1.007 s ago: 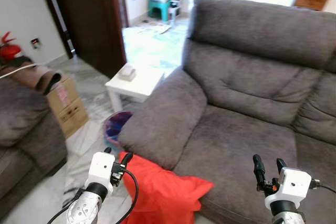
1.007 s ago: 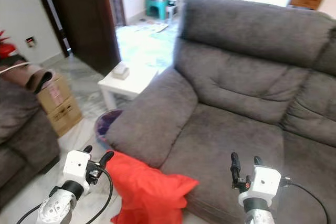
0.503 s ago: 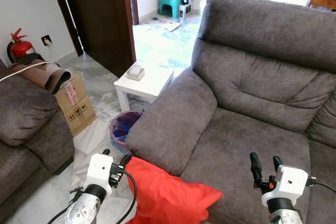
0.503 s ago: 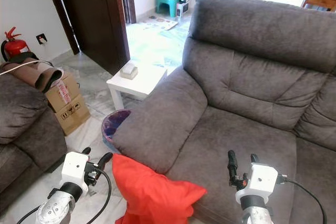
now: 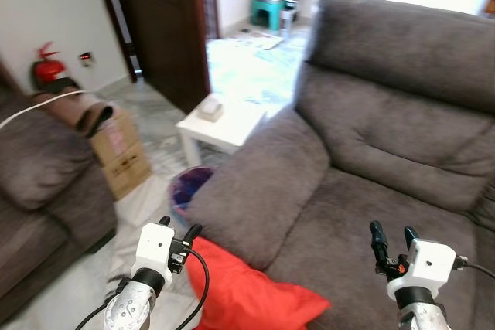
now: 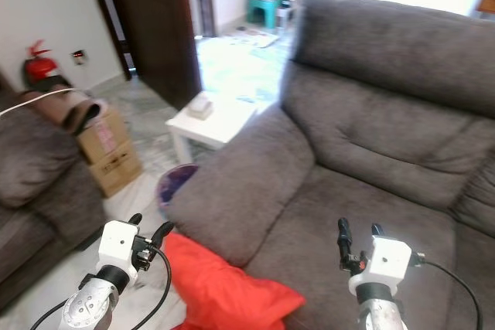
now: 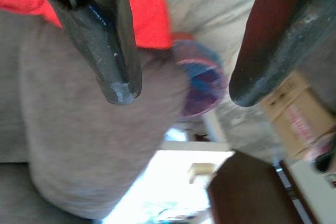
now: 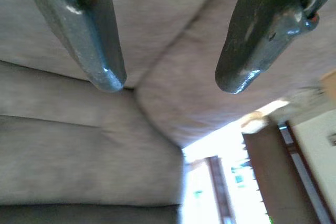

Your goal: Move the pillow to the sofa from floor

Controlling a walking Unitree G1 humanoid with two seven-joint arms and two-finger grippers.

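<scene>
A red pillow (image 5: 247, 291) leans on the floor against the front of the grey sofa (image 5: 387, 137), below its armrest (image 5: 263, 183). My left gripper (image 5: 180, 233) hovers open just to the left of the pillow's top corner, holding nothing. The pillow's red edge (image 7: 144, 9) lies right behind one left fingertip in the left wrist view. Over the sofa seat cushion (image 6: 325, 214) my right gripper (image 5: 390, 235) stands open and empty, its fingers pointing up toward the backrest.
A white side table (image 5: 220, 125) with a small box stands beside the armrest. A purple bin (image 5: 188, 188) sits between table and pillow. A cardboard box (image 5: 124, 152) and a second dark sofa (image 5: 39, 191) lie at left. A dark door (image 5: 162, 28) stands open behind.
The whole view has shifted right and down as the camera moved. Both grippers keep their open pose; the pillow still lies against the sofa front.
</scene>
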